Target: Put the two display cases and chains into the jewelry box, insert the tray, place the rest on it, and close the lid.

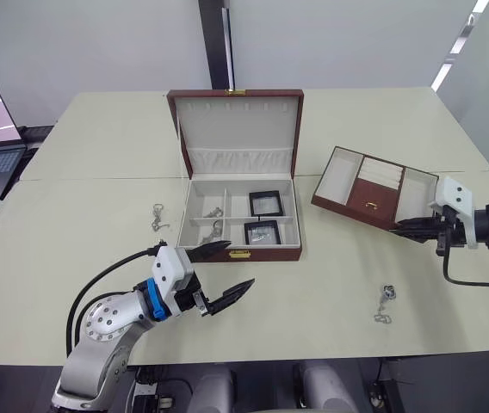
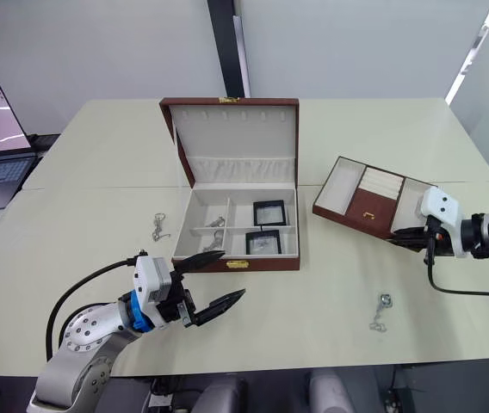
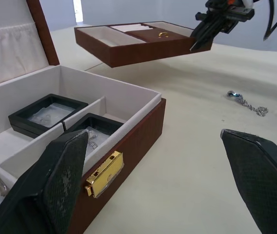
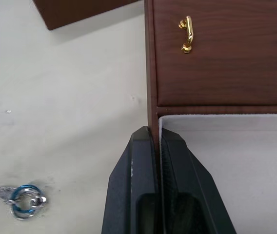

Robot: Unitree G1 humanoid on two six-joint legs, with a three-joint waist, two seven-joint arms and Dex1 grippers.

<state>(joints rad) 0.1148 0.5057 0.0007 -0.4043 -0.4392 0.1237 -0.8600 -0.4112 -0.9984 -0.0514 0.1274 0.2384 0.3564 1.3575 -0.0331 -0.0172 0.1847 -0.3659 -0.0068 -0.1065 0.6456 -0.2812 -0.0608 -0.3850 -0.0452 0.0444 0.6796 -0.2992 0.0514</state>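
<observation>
Fingers of the right gripper (image 4: 157, 146) are clamping the front wall of the shallow reddish-brown, cream-lined 3-section tray (image 1: 374, 189), lifting it clear of the pale bench (image 1: 313, 292) near the right edge; the left wrist view shows it floating above the surface, held by 1 wall so the sections stay open upward for insertion. The large rectangular reddish-brown wood-grain jewelry box (image 1: 240, 254) is sitting mid-bench with its cream-lined lid (image 1: 238, 129) standing open, leaving the way free. The 2 small square black display cases (image 1: 264, 201) are already lying in its right compartments, and thin silver chains (image 1: 213, 212) are resting in the left ones. 1 silver chain (image 1: 157, 218) is lying just left of the box, another with a blue ring (image 1: 385, 307) toward the front right; these are likely waiting for the tray. The left gripper (image 1: 223, 273) is hovering with fingers spread wide and empty before the box's front wall.
</observation>
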